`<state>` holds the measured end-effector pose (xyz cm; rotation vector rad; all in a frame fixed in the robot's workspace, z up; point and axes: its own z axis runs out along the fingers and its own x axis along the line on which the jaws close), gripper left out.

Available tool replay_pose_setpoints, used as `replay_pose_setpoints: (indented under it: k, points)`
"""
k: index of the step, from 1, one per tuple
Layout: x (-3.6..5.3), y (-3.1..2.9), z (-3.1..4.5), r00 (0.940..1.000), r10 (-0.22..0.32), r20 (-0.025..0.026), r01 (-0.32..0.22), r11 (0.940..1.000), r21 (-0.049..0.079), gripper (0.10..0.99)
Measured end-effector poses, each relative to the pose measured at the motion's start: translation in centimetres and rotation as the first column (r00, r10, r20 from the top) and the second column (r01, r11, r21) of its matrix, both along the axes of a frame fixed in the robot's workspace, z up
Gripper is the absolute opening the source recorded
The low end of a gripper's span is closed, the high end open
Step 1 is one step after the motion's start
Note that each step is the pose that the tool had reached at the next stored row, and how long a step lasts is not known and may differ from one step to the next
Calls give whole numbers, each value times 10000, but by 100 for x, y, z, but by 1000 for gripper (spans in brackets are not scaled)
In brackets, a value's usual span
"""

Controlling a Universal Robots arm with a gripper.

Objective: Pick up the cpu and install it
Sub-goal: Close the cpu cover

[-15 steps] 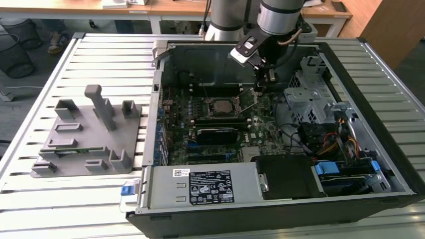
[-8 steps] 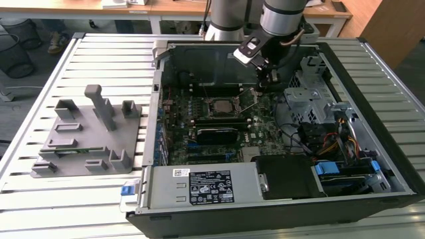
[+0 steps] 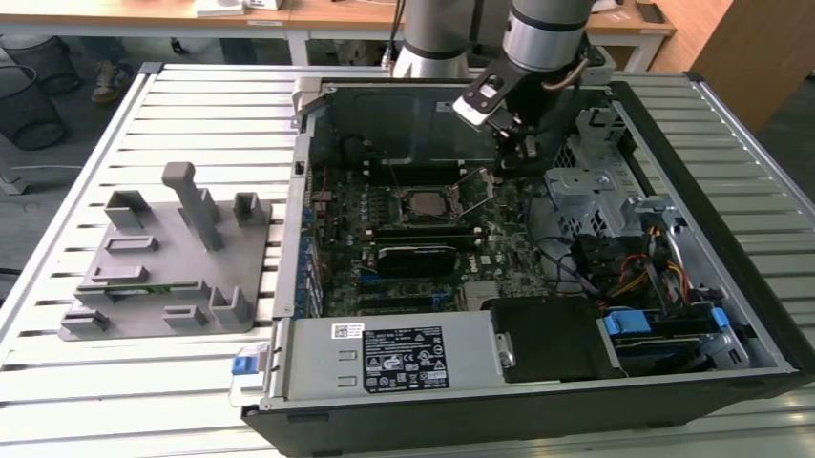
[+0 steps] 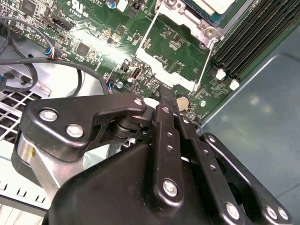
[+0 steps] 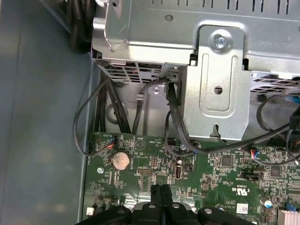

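Watching remotely, I judge the cpu already seated in the motherboard socket, whose load plate stands open. My gripper hangs just beside it, fingers pinched together on nothing. Any next command needs slow, fine motion near that plate.

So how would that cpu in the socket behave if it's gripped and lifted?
Probably stiff: the cpu shows a flat metal top. Likely light for its size, since it looks thin. Lying flat, it shouldn't roll, though the smooth metal may slip.
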<state>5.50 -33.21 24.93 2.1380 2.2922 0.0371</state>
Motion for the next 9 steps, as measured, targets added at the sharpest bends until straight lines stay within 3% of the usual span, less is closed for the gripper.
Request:
replay_pose_setpoints:
  k: [9]
  points:
    - [9,0,-86,10000,8,-20,-8,10000,0,106]
